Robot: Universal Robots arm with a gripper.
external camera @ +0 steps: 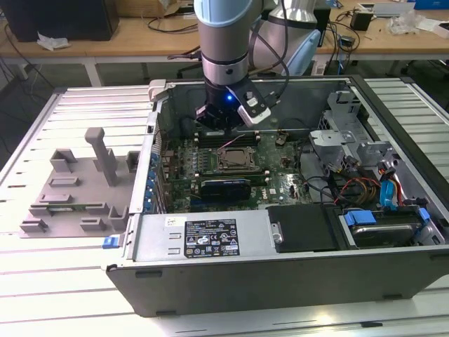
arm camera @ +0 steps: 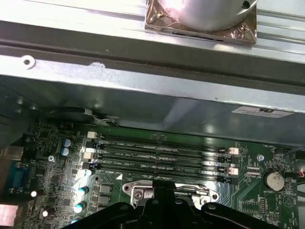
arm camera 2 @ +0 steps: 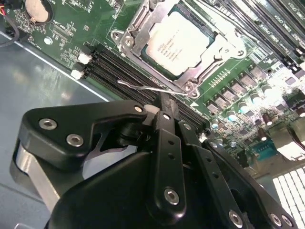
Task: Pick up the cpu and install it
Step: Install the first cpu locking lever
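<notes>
Inside the socket frame (arm camera 2: 138, 36) sits the cpu (arm camera 2: 181, 40); hand (arm camera 2: 164, 107) together, empty.

memory slots (arm camera: 162, 157), motherboard (arm camera: 52, 181), case wall (arm camera: 143, 95)

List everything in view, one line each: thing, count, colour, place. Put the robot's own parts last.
computer case: one, grey metal, open on the slatted table.
motherboard: one, green, on the case floor.
cpu: one, silver-grey top, lying in the socket frame, apart from the gripper.
socket frame: one, metal, around the cpu.
memory slots: four, black, empty, beside the socket near the case wall.
coin battery: one, silver, at the board's edge.
tray blocks: one grey set, at the exterior view's left of the case.
arm: one, grey and blue, reaching down into the case.
gripper: one, black, fingers together, above the memory slots.
</notes>
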